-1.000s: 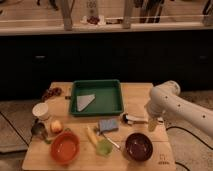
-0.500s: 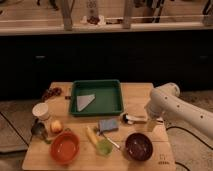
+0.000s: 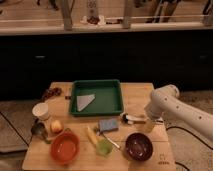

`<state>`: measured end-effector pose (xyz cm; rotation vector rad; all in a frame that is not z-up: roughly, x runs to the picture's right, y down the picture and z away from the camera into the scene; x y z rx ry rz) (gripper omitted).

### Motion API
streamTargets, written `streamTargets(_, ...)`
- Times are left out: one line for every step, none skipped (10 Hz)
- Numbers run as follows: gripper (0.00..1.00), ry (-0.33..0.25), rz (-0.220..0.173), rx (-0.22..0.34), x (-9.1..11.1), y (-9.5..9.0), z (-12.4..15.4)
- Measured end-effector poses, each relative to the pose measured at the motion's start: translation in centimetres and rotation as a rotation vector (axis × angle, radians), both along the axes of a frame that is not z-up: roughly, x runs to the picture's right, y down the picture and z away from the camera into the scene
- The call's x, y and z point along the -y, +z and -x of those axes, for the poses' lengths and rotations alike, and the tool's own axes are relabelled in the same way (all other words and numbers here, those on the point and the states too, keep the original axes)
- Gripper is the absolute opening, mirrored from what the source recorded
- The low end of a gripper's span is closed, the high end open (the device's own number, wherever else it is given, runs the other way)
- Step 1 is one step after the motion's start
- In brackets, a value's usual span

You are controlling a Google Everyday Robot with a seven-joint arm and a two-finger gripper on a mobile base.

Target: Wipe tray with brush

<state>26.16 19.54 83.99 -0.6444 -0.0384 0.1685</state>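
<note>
Reaching for brush: it lies on the table between tray and gripper, near the blue sponge. Jaws spread, nothing held. Line up across the white handle, drop straight, pinch mid-handle, stay clear of the dark bowl.

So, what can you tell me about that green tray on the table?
The tray is a dark green rectangle with a raised rim, plastic by its look. It lies flat, open side up, toward the back of the wooden table. Inside, on its left half, lies a pale grey folded sheet. Nothing else seems to touch it. The robot's hand hangs off its front right corner, apart from it, close to the brush.
</note>
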Motion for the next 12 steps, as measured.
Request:
streamTargets(0.80, 0.006, 0.001, -0.003, -0.2, 0.2, -0.1)
streamTargets(0.80, 0.012, 0.002, -0.006, -0.3, 0.5, -0.1)
streamTargets(0.80, 0.017, 0.004, -0.008, -0.5, 0.7, -0.1)
streamTargets(0.80, 0.024, 0.006, -0.012, -0.7, 0.9, -0.1)
streamTargets(0.80, 0.027, 0.008, -0.015, -0.8, 1.0, -0.2)
streamTargets(0.80, 0.031, 0.009, -0.018, -0.9, 1.2, -0.2)
streamTargets(0.79, 0.034, 0.008, -0.020, -1.0, 1.3, -0.2)
streamTargets(0.77, 0.039, 0.007, -0.022, -1.1, 1.4, -0.3)
streamTargets(0.69, 0.045, 0.007, -0.027, -1.3, 1.5, -0.4)
streamTargets(0.57, 0.050, 0.004, -0.031, -1.4, 1.6, -0.6)
streamTargets(0.46, 0.052, -0.002, -0.038, -1.4, 1.6, -1.0)
streamTargets(0.38, 0.057, -0.002, -0.039, -1.6, 1.6, -1.1)
